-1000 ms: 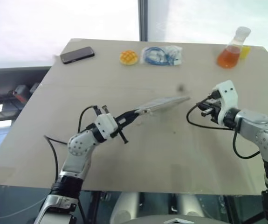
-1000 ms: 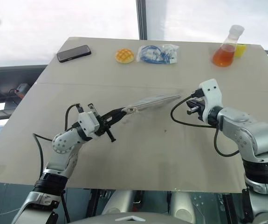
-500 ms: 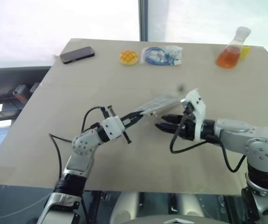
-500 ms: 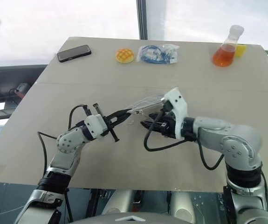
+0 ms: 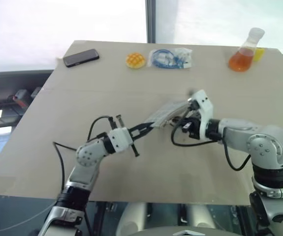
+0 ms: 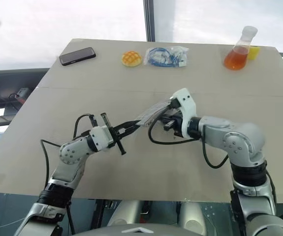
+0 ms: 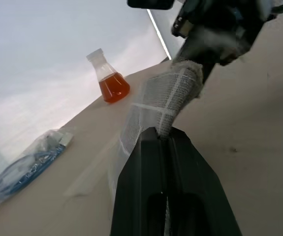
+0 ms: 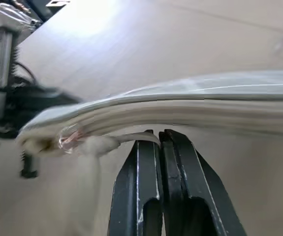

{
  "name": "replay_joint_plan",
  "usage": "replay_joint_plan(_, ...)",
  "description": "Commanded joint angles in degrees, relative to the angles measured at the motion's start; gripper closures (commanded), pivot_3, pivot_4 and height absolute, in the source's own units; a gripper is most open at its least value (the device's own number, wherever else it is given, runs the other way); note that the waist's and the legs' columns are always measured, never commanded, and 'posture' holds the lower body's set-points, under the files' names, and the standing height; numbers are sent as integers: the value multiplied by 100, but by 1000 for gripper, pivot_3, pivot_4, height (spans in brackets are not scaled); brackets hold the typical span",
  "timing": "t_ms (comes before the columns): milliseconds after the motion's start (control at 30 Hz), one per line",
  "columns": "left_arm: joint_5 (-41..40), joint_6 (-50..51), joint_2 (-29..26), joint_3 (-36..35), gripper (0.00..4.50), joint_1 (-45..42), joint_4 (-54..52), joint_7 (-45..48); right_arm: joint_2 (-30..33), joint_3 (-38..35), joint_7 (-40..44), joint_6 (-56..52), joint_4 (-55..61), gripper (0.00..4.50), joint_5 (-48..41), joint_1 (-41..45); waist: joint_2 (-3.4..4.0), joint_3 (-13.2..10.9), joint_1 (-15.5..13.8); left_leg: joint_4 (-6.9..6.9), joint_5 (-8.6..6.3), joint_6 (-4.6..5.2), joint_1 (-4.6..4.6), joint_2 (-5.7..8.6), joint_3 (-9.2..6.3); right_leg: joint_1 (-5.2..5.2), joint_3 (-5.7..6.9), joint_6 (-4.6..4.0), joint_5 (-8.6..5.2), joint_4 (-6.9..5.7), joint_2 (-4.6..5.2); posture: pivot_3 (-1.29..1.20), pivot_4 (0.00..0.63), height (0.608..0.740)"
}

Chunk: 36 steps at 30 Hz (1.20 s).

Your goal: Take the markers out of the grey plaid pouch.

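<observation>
1. Since a second ago my right gripper (image 6: 167, 119) swung in from the right to the grey plaid pouch (image 6: 153, 111).
2. Pouch hangs above the table (image 5: 82, 98), long axis running between my grippers.
3. Left gripper (image 5: 146, 129) pinches its near end; right, pressed shut, pinches its thin pale cord.

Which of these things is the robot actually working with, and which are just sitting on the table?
In use:
- soft grey plaid fabric pouch, held off the table
- left tool, shut on one end of it
- right tool, shut on its thin pale cord

Lying about:
- black phone
- yellow bun-shaped toy
- blue cable in clear bag
- flask of orange liquid
</observation>
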State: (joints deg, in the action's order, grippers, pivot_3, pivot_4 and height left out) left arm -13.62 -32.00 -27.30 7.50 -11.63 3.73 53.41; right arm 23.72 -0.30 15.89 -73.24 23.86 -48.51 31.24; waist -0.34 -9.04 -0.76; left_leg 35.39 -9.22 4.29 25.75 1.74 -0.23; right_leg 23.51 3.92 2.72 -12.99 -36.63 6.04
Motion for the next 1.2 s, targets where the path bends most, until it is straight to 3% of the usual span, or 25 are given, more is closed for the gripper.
replay_joint_plan(33, -342, -171, -140, 52, 4500, 43, -432, 351, 329, -222, 18, 231, -210, 4431, 367, 109, 1, 0, -2, 0, -5, -8, 0, 0, 0, 0, 0, 0, 0, 0, 3, 0, 150, 740)
replay_joint_plan(267, -165, -250, -117, 108, 4500, -58, -417, 414, 590, -192, 145, 319, -466, 4431, 636, 180, 2, -2, 0, 0, -8, -13, 0, 0, 3, 0, -1, 0, 0, 0, 1, 0, 150, 740)
replay_joint_plan(633, -688, -77, -195, -7, 4500, 144, -630, 581, 957, -510, -118, 633, -1034, 4431, 1456, 8, 6, -5, -8, -5, 1, 1, 1, 1, 4, 2, -1, 1, -1, 2, -2, 0, 150, 740)
replay_joint_plan(867, -731, 224, 144, -258, 4500, 36, -349, 4, 1367, -876, -37, 329, -425, 4431, 1387, -362, 11, -8, -7, -6, 1, 2, 6, 1, 5, 1, -1, 2, 0, 3, -4, 0, 150, 740)
replay_joint_plan(1000, -911, 718, 428, -287, 4500, -148, -115, -131, 2049, -662, 591, 417, 512, 4431, 1239, -778, 13, -12, -17, -3, 1, 3, 5, 0, 4, -2, 2, 36, -3, 2, -8, 0, 150, 740)
replay_joint_plan(1133, -1449, 1208, 620, -301, 4500, -354, 162, 296, 2284, -1034, 789, 384, 1373, 2689, 990, -1244, 9, -14, -10, -3, 1, 2, 5, -2, 3, -3, 2, 43, -2, 3, -7, 0, 150, 740)
replay_joint_plan(1200, -1666, 1378, 679, -363, 4500, -410, 262, 545, 2339, -1316, 936, 279, 1649, 2689, 745, -1470, 8, -15, -9, -2, 1, 2, 5, -2, 3, -4, 3, 44, -3, 4, -8, 0, 150, 740)
